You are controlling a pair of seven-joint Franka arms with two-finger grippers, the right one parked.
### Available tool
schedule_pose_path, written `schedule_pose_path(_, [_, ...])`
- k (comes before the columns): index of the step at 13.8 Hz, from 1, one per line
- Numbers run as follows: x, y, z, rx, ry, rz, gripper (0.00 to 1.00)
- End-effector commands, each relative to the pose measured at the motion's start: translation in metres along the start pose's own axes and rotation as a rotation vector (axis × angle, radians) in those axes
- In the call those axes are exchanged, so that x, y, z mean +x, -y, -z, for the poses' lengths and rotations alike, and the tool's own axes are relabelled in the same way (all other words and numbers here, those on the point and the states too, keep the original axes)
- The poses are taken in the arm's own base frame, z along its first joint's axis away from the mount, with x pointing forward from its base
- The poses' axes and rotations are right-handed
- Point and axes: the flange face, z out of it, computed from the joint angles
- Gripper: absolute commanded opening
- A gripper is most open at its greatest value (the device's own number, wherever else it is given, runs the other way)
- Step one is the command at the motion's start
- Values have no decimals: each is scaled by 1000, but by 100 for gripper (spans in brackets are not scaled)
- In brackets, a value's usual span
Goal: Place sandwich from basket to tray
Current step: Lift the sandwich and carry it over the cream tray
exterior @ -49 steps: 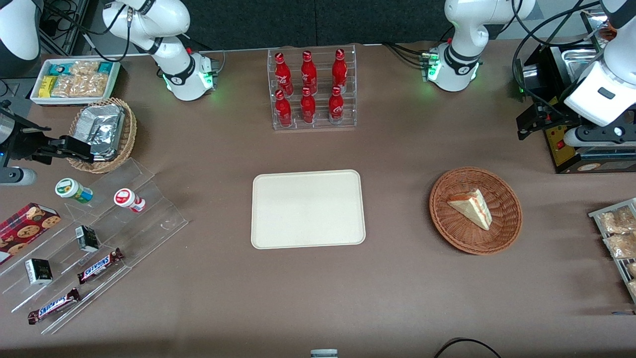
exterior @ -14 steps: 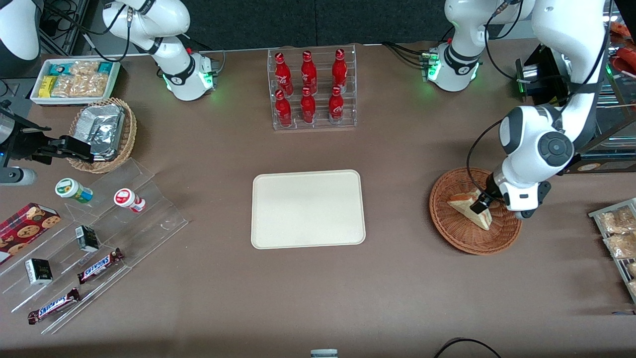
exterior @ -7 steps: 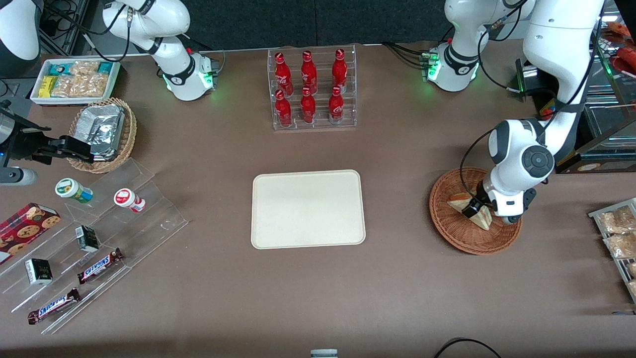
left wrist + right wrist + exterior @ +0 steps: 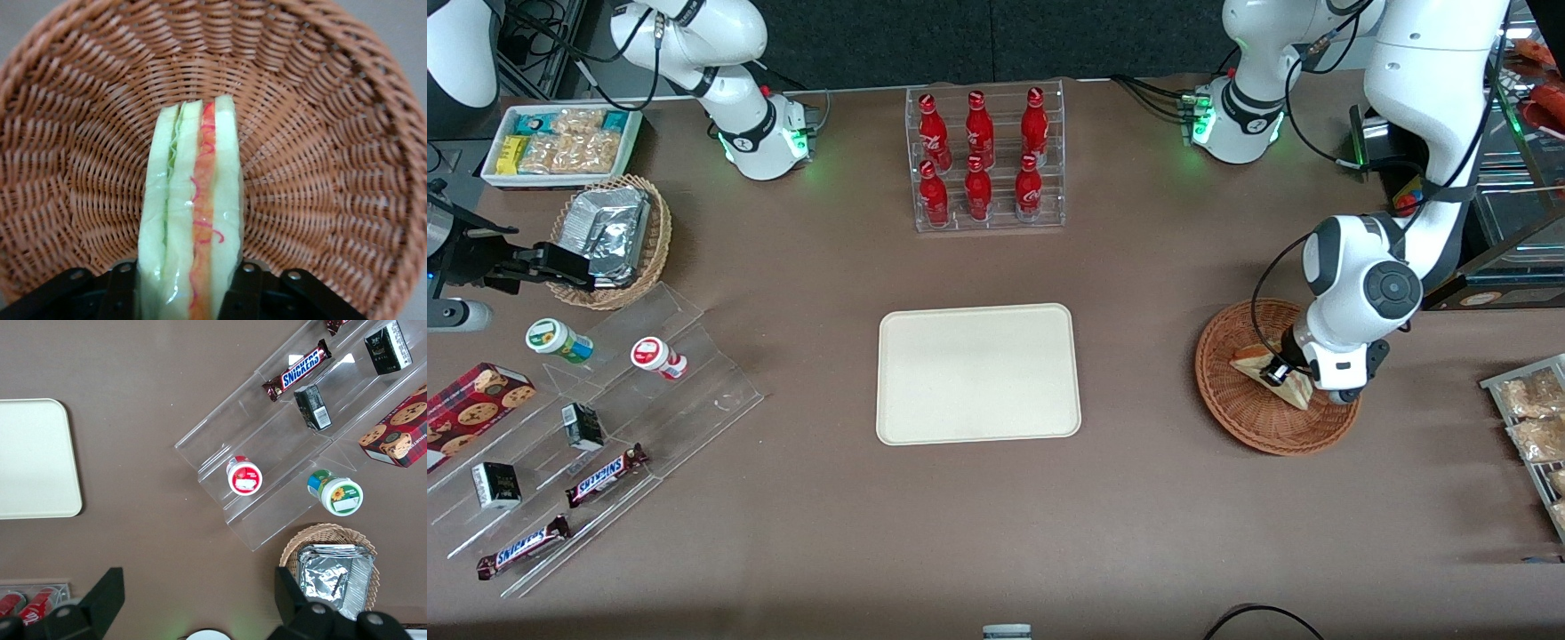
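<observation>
Sandwich (image 4: pixel 190 220) in basket (image 4: pixel 80 167), jaws clamping it.

Left arm: glossy white shells, grey joint cap, black cable looped alongside, green light at base. Gripper (image 4: pixel 1288 377): black fingers (image 4: pixel 123 293), apparently with small round screw holes.

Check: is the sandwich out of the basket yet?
No, still in the basket. The sandwich sits on the weave, with the gripper fingers on either side of it.
</observation>
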Motion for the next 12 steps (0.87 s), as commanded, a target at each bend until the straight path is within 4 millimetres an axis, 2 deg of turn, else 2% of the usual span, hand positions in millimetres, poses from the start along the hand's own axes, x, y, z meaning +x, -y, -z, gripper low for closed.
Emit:
schedule_pose_path(1, [2,-22,61,30,27,-2,0])
schedule_pose_path(2, [-4,-38,85,48,41,-26,0])
schedule_pose_path(4, [-28,-75,132,74,61,-92,0])
schedule_pose_path(6, [-69,-112,155,74,53,-151,0])
schedule_pose_path(8, [-123,-152,166,49,31,-198,0])
schedule_pose_path(10, [-177,-186,162,42,25,-250,0])
schedule_pose_path(12, [-220,-212,157,37,26,-329,0])
